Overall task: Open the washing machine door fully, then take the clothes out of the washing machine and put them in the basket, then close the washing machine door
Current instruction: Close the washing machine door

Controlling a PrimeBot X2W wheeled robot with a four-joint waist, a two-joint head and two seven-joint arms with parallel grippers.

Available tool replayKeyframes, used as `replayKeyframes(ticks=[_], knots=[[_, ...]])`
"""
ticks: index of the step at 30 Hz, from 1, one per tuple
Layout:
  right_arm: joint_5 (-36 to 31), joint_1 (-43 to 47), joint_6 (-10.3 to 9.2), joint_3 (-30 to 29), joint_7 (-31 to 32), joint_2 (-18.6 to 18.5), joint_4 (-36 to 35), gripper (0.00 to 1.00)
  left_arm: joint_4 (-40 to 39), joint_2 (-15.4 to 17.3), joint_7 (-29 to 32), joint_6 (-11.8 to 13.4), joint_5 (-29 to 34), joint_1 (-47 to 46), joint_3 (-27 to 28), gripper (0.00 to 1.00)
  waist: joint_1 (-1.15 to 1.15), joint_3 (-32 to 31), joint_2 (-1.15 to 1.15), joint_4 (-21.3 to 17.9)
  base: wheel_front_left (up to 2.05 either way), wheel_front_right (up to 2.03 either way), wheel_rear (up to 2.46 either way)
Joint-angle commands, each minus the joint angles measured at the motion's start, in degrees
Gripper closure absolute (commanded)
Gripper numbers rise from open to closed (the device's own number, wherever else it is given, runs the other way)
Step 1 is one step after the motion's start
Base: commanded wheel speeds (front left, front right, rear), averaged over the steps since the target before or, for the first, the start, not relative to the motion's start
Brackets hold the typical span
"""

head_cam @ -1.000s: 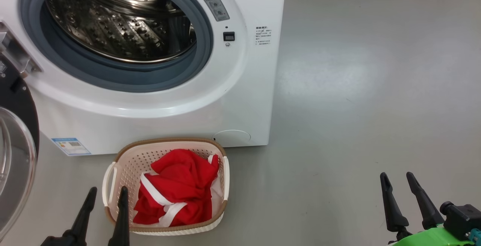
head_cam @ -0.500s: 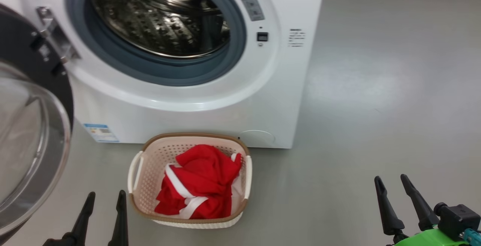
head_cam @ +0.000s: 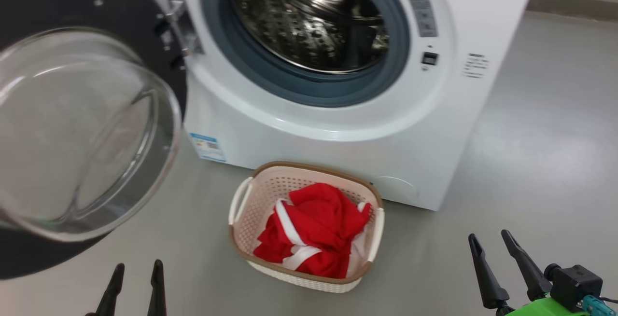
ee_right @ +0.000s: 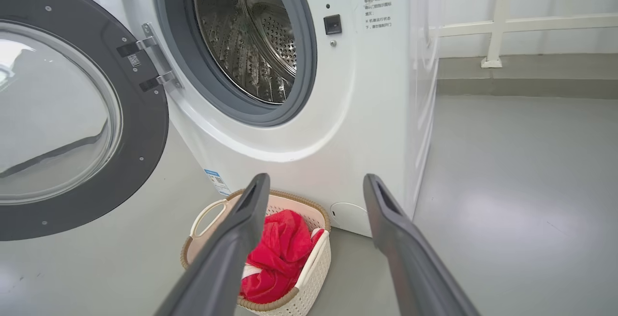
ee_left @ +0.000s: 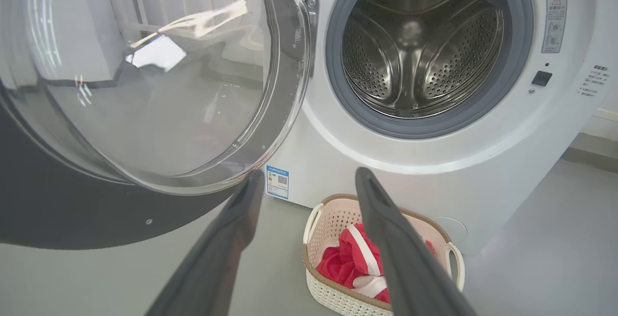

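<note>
The clothes (head_cam: 318, 224), a soft red heap with white bands, lie in the cream basket (head_cam: 309, 165) on the floor (head_cam: 531, 161) at lower centre of the head view, just in front of the washing machine (head_cam: 338, 152). As far as the steel drum (head_cam: 314, 21) shows, it looks empty, so the washing machine door (head_cam: 87, 128) is probably what has to be handled next. It fills the left of the frame, swung out on its metal hinge (head_cam: 181, 21) at the left of the opening. Both tools are released and hold nothing: the left tool (head_cam: 138, 264) sits at the bottom left below the door, the right tool (head_cam: 488, 236) at the lower right, well apart from it. The door is likely rigid and fairly heavy, swinging only about its hinge, and its clear glass bowl (ee_left: 159, 89) looks smooth and slippery, a poor place to press. The wide black rim (ee_right: 145, 128) seems the better contact, taken on the side farthest from the hinge, which lies off the left edge, where a push turns it most easily; the latch probably wants a firm last press. Being round, the door has no long axis of its own; its hinge line runs upright, and its inner face, bowl bulging outward, is turned toward the camera and away from the opening.
</note>
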Motion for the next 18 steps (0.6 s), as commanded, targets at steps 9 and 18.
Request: replayKeyframes(ticks=[9, 18], knots=[[0.34, -2.47, 0.37, 4.84, -0.37, -1.58, -0.44, 0.00, -2.60, 0.30, -0.45, 2.58, -2.76, 1.22, 0.37, 0.00, 0.00, -1.70, 0.00, 9.94, 0.00, 0.00, 0.00], [1.71, -6.08, 0.37, 9.32, -0.37, -3.01, 1.68, 0.00, -5.84, 0.30, -0.45, 5.37, -5.30, 3.25, 0.48, 0.00, 0.00, -1.18, 0.00, 10.68, 0.00, 0.00, 0.00]])
